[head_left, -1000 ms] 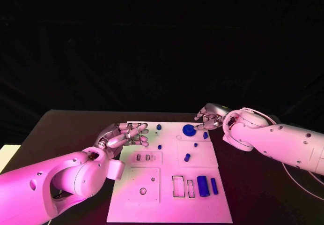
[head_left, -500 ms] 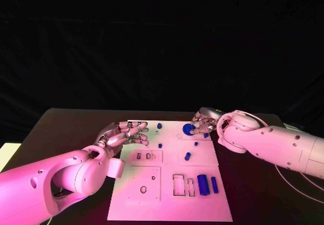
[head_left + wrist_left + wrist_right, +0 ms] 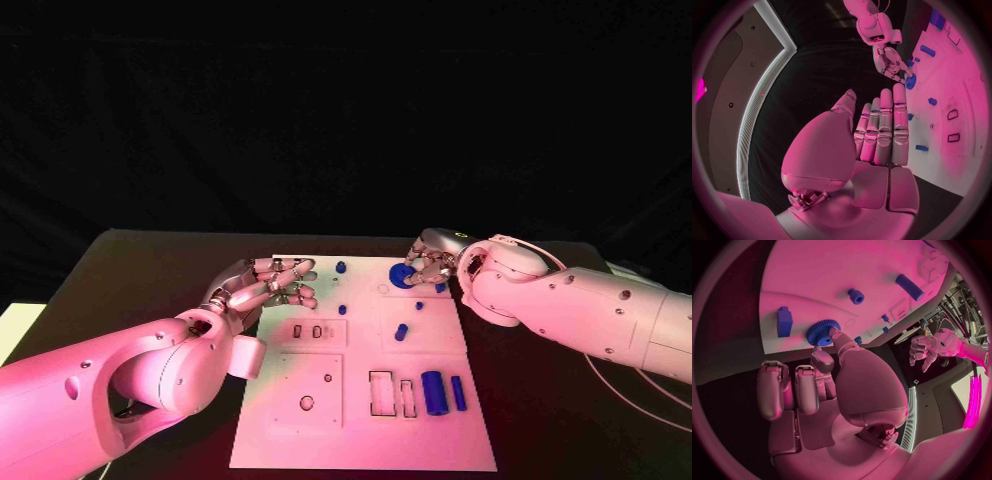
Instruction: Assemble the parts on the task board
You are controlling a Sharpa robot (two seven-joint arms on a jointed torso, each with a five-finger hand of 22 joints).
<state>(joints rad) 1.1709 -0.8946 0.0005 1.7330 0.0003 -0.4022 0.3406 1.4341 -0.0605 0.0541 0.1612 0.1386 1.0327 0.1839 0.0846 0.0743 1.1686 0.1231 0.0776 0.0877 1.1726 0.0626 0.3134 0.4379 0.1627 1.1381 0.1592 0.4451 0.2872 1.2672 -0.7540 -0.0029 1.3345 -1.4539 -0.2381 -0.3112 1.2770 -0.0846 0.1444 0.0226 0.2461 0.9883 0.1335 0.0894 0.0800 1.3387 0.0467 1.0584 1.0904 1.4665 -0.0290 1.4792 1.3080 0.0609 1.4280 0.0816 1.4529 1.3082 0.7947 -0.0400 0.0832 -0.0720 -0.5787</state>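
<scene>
At board's far edge, right hand (image 3: 428, 262) pinches blue gear (image 3: 402, 277); left hand (image 3: 267, 287) loose, holding nothing.

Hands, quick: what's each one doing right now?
Left hand: open, holding nothing, at the task board's left edge.
Right hand: pinching the blue gear at the board's far end.

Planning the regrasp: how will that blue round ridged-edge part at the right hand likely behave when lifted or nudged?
The blue gear-like disc looks rigid, probably light plastic. Its ridged rim should give the right hand decent grip. Being round, it may roll if set on edge; flat, it likely stays put on the task board.
</scene>
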